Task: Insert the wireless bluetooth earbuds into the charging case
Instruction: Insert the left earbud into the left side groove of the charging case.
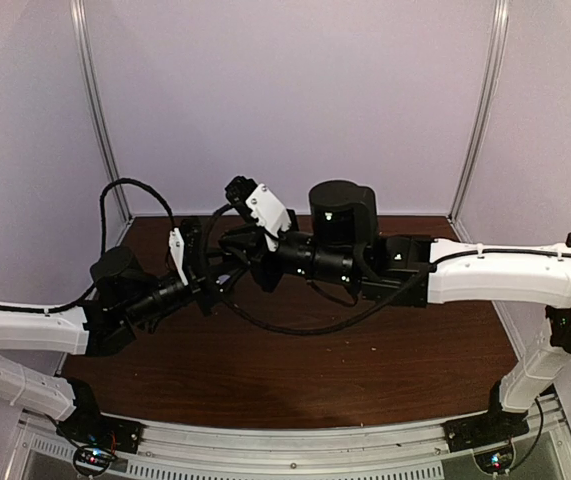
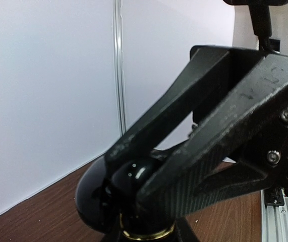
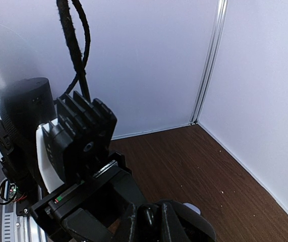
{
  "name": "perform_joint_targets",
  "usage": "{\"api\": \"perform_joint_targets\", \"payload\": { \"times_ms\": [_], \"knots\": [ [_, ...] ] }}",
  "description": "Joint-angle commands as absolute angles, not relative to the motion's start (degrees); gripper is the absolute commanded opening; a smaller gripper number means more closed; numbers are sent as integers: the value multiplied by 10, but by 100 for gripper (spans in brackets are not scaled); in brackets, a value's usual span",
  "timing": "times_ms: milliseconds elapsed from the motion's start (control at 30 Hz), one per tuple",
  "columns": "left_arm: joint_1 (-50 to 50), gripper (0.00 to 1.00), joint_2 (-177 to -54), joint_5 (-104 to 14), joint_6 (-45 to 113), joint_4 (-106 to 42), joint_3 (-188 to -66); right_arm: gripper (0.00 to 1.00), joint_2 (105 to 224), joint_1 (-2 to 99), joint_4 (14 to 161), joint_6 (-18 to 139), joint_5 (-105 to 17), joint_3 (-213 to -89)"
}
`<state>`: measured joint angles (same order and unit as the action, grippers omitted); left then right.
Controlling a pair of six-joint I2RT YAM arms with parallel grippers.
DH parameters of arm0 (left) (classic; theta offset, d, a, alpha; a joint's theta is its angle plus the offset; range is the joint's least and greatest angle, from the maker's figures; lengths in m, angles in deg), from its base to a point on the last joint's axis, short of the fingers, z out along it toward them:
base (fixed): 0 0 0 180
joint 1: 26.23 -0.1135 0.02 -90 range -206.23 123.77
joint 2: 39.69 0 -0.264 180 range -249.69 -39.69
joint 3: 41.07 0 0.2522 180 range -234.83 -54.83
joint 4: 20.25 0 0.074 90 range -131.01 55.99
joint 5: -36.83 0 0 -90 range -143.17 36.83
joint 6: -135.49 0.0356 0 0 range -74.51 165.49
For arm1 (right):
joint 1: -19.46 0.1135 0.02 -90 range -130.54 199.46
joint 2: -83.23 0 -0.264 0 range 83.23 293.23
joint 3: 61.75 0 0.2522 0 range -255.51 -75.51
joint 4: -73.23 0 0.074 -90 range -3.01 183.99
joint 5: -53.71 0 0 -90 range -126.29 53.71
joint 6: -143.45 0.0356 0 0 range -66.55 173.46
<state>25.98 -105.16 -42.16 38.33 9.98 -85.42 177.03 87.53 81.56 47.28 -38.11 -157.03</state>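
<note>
Top external: mounted high behind the arm bases, tilted down and forward. Mid-range, covers the whole table [image 1: 265, 380], left arm [image 1: 25, 330], right arm [image 1: 495, 270] and back wall [image 1: 285, 100].
Left wrist: low over the tabletop, tight behind the left fingers [image 2: 184, 166], with the right gripper filling much of the frame. Faces a wall with a vertical post [image 2: 117, 65].
Right wrist: close above the right fingers [image 3: 171, 224], looking past the left arm's wrist into a wall corner.
Shared: tabletop and walls in all three. Top and right wrist both catch the left arm.

I have both arms reaching in, wrists nearly meeting left of centre. The left arm [image 1: 25, 335] comes in low from the side, and the left gripper [image 2: 133, 176] is clamped on a glossy black case [image 2: 91, 196]. The right arm [image 1: 500, 272] stretches level, and the right gripper [image 3: 151, 222] has its fingers pressed nearly together.
</note>
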Motion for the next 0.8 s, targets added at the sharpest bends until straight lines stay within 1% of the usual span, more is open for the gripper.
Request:
{"api": "perform_joint_targets", "payload": {
  "times_ms": [0, 133, 400, 767],
  "knots": [
    [263, 0, -1043, -417, 379, 149, -869, 6, 1783, 876, 796, 471, -366, -1564],
    [263, 0, -1040, -418, 377, 152, -868, 5, 1779, 876, 773, 479, -332, -1546],
    [263, 0, -1046, -411, 374, 154, -870, 5, 1778, 875, 723, 483, -329, -1532],
    [263, 0, -1042, -415, 377, 149, -872, 5, 1790, 875, 720, 481, -326, -1536]
  ]
}}
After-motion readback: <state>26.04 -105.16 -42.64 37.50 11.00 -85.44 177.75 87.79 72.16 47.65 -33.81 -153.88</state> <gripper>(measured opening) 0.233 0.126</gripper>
